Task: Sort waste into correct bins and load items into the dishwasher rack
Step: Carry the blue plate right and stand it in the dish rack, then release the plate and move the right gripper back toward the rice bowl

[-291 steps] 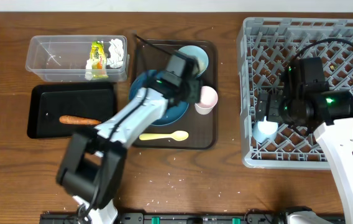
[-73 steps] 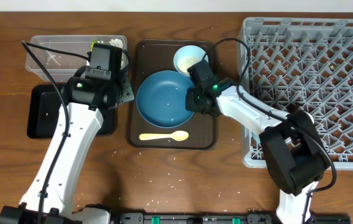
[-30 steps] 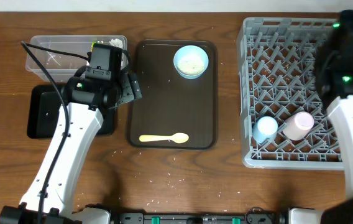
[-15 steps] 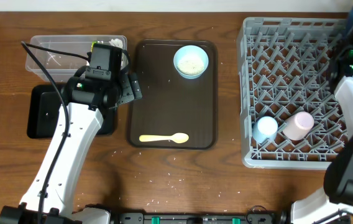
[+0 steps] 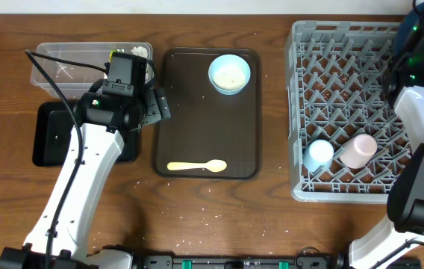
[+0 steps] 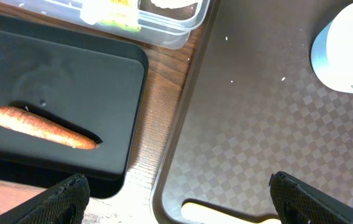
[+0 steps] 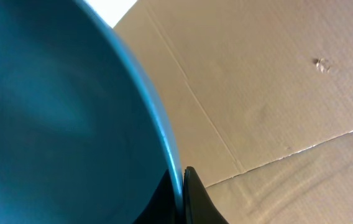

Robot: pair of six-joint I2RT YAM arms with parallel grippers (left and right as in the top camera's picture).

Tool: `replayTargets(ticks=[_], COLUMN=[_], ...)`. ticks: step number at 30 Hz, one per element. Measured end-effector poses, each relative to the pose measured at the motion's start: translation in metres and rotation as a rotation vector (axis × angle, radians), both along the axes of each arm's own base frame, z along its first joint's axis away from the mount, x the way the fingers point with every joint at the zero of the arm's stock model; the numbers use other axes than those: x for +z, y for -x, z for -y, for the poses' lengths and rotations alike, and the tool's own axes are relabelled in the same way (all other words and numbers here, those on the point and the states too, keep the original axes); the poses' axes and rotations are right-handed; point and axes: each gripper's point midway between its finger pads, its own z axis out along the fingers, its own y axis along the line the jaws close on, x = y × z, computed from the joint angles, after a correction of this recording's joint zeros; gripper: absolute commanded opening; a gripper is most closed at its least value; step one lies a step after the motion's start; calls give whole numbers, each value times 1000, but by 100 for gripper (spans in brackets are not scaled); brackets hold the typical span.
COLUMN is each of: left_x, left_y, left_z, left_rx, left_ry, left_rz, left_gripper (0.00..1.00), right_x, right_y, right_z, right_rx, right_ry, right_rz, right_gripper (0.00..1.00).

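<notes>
Dark blue plate [image 7: 52, 112] is held by its rim in the right pincer [image 7: 181, 193], which is clamped on the edge. The wrist view shows only plain cardboard behind it. The plate appears partly in the overhead view, at the far right corner of the dishwasher rack [image 5: 346, 90]. The right arm stands at the far right corner of the rack.

Risk: the hold is on the rim alone, and a large plate may pivot or slip in it during lowering. A tilted entry could jam the plate across the pegs rather than between them. The pink cup [image 5: 359, 151] and light blue cup [image 5: 319, 155] lie in the near rows and could be struck if the plate comes down there. The far rows look free.

Left pincer [image 6: 179, 199] is spread wide and holds nothing, above the seam between the black tray [image 6: 52, 81] and the brown serving tray [image 5: 204, 112]. The carrot lies in the black tray. The pale blue bowl [image 5: 229, 73] and yellow spoon [image 5: 195, 165] remain on the serving tray. Loose grains [image 5: 212, 218] dot the worktop [image 5: 272, 224].
</notes>
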Motion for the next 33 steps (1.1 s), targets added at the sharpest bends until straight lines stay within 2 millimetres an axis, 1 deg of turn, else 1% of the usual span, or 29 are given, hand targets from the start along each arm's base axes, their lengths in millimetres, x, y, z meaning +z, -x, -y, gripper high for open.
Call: replayTargets(ticks=[1,3,4,6,7,9,10,14,16,19,21,25,27,29,33], left_x=[0,0,0,0,0,0,0,0,0,0,0,0,0,0,0], left_y=[0,0,0,0,0,0,0,0,0,0,0,0,0,0,0], left_z=[0,0,0,0,0,0,0,0,0,0,0,0,0,0,0], left_rx=[0,0,0,0,0,0,0,0,0,0,0,0,0,0,0], left_ry=[0,0,0,0,0,0,0,0,0,0,0,0,0,0,0], left_rz=[0,0,0,0,0,0,0,0,0,0,0,0,0,0,0], left_gripper=[95,95,95,95,95,95,95,95,95,95,95,95,95,95,95], right_x=[-1,-6,-9,-18,-23,-30,-34,-40,-44,-50,-54,-58,-56,-51,-33], right_y=[-1,-1,-2,-1,-2,-2,-3,-3,0,8,13,31,42,51,67], right_z=[-5,-13,-18,-28,-34,-40,-43,-49,-50,-51,-52,-59,-64,-70,-82], right_rx=[5,14,22,35,49,65,71,64,53,35,30,13,11,12,42], right_ry=[1,1,0,-4,-8,-15,-21,-49,-69,-102,-126,-201,-249,-293,-393], right_rz=[-18,-61,-87,-144,-170,-200,-204,-181,-180,-190,-198,-212,-210,-198,-135], right_gripper=[10,14,19,45,55,67,72,75,78,82,86,95,99,99,99])
